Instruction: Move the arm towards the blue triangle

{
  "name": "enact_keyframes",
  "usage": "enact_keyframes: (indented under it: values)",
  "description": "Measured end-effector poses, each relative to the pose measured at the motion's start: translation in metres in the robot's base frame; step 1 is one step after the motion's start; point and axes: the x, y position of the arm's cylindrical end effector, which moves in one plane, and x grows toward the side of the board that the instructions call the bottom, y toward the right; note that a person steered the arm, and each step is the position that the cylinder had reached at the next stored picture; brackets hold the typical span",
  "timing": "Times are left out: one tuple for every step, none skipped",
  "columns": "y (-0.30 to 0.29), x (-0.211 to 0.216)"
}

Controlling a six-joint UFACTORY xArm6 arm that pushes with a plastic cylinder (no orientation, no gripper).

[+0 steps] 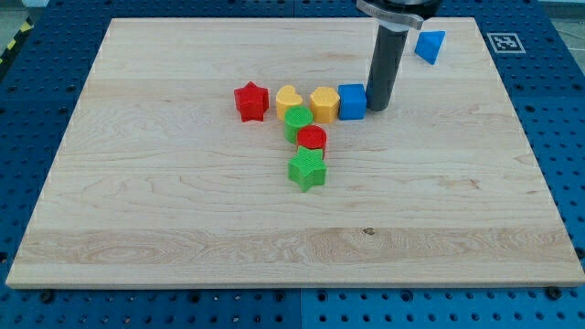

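Note:
The blue triangle (430, 45) lies near the view's top right of the wooden board (183, 219). My tip (377, 107) rests on the board just right of the blue cube (352, 101), touching or nearly touching it. The triangle is up and to the right of my tip, with a gap of bare wood between them.
A row runs left from the blue cube: a yellow hexagon (324, 104), a yellow heart (289, 98), a red star (250, 100). Below them sit a green cylinder (297, 122), a red cylinder (313, 139) and a green star (307, 169). A marker tag (505, 41) sits off the board's top right corner.

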Motion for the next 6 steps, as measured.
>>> enact_keyframes:
  values:
    - [0.003,-0.018]
    - [0.007,-0.031]
    - [0.008,-0.045]
    - [0.034,-0.048]
    - [0.066,-0.048]
    - [0.085,-0.048]
